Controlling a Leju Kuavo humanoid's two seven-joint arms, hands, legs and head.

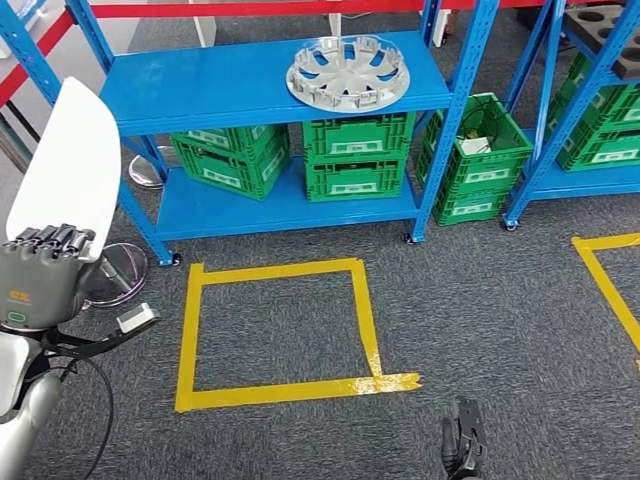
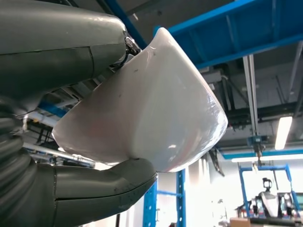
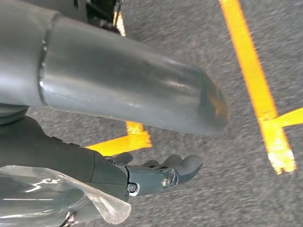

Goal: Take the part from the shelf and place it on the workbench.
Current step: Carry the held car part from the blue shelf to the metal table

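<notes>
on the left side of my head view, the left hand (image 1: pixel 41 285) is raised and i've got the smooth white curved plastic part (image 1: pixel 68 160) in it, the panel standing upright above the dark fingers (image 1: pixel 56 240) that wrap over its lower edge. from the left wrist camera the glossy white part (image 2: pixel 150 109) is clamped between the thick grey thumb (image 2: pixel 103 189) on one side and the fingers (image 2: pixel 64 42) on the other, so that grip is firm on it. low on the right, the right hand (image 1: pixel 462 440) hangs down over the dark grey carpet (image 1: pixel 490 300); the right wrist view shows its fingers (image 3: pixel 171 170) stretched out and slightly apart with nothing between them. ahead of me a yellow tape rectangle (image 1: pixel 362 300) is marked on the carpet, and behind it stands the blue metal shelf (image 1: pixel 226 80). a silver spoked wheel cover (image 1: pixel 347 72) lies flat on the upper level, and green plastic crates (image 1: pixel 355 155) sit on the lower one.
</notes>
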